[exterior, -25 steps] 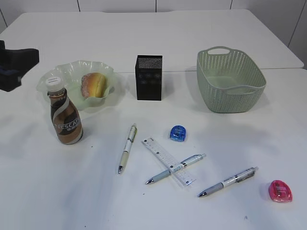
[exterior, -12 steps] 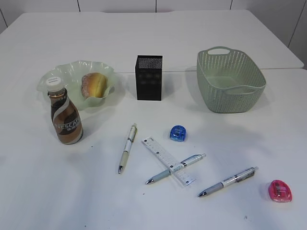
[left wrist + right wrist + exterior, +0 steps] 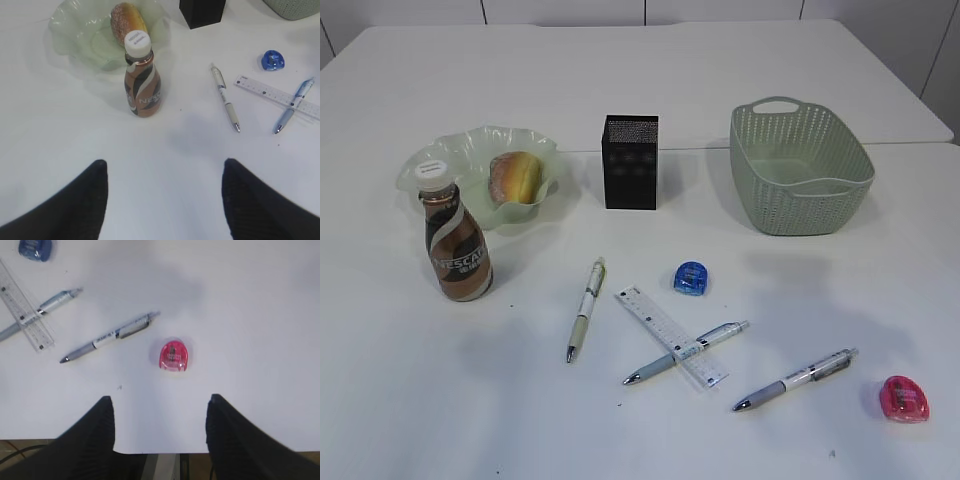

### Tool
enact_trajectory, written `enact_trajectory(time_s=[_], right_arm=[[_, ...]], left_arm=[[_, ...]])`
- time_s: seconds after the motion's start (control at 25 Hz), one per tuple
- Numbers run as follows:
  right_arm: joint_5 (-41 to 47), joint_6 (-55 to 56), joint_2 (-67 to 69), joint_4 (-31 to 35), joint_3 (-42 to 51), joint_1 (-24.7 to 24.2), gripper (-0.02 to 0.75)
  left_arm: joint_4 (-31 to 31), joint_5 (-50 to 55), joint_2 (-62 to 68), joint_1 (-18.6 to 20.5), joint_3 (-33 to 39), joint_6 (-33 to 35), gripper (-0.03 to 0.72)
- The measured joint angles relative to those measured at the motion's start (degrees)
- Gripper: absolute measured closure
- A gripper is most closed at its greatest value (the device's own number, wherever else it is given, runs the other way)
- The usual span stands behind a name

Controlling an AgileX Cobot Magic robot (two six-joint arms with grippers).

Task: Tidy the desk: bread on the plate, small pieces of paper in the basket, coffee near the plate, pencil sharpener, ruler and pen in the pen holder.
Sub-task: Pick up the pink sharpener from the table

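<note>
The bread (image 3: 516,177) lies in the wavy green plate (image 3: 470,148), and the coffee (image 3: 457,245) stands upright just in front of it. Behind the middle of the desk (image 3: 640,80) are the black pen holder (image 3: 631,162) and the basket (image 3: 798,170). The ruler (image 3: 670,336) lies across one pen (image 3: 686,352), with a pen (image 3: 586,308) to its left and another (image 3: 796,379) to its right. My left gripper (image 3: 164,162) hangs open above bare desk, short of the coffee (image 3: 142,80). The right gripper (image 3: 160,398), also open, hovers near the pink pencil sharpener (image 3: 173,355). Small pieces of paper are out of view.
A blue pencil sharpener (image 3: 690,278) lies above the ruler. The pink one (image 3: 904,398) sits near the desk's front right corner. In the right wrist view the front edge of the desk (image 3: 160,450) runs just under the fingers.
The dark left arm that showed at the left edge of the exterior view a second ago has drawn out of that view. No object has moved.
</note>
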Motion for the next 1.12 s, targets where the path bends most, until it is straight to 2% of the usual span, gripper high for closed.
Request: enact_trajectory(time_s=[0.28, 0.48, 0.88, 1.08, 1.12], right_arm=[[-0.37, 4.03, 0.00, -1.19, 5.12, 0.00, 0.279], [-0.59, 9.08, 0.87, -1.33, 8.33, 0.00, 0.279], [-4.66, 9.90, 1.15, -1.25, 8.93, 0.00, 0.277], [-5.51, 9.99, 2.34, -0.21, 8.93, 0.00, 0.186], [-5.77, 9.99, 3.89, -0.21, 8.93, 0.00, 0.141]], left_arm=[[0.00, 6.76, -0.10, 0.00, -1.26, -2.11, 0.187], [0.10, 7.35, -0.10, 0.00, -1.26, -2.96, 0.187], [0.22, 7.48, -0.14, 0.00, -1.31, -3.17, 0.187], [0.22, 8.11, -0.14, 0.00, -1.31, -3.17, 0.187], [0.22, 8.39, -0.14, 0.00, -1.31, -3.17, 0.187]])
